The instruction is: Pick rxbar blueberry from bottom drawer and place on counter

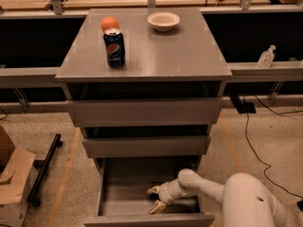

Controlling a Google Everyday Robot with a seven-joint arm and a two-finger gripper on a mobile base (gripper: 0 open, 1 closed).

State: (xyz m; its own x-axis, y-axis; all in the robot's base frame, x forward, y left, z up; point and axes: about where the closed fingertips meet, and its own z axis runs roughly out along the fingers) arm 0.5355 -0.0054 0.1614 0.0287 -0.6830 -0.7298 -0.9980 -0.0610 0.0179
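Hand (155, 198) hovering inside the bottom drawer (142, 219), toward its right front corner, fingers spread, gripping nothing. Dark patch just behind the fingertips is probably the rxbar blueberry (155, 185). Advising straddling it flat before closing. Desk (165, 56) carrying a Pepsi can (114, 48) near the left edge; front right is offering room.

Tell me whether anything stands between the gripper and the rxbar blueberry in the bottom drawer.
Nothing visible does. The gripper is inside the bottom drawer with its fingers open. The small dark rxbar blueberry lies just behind them, and only bare drawer floor shows around it.
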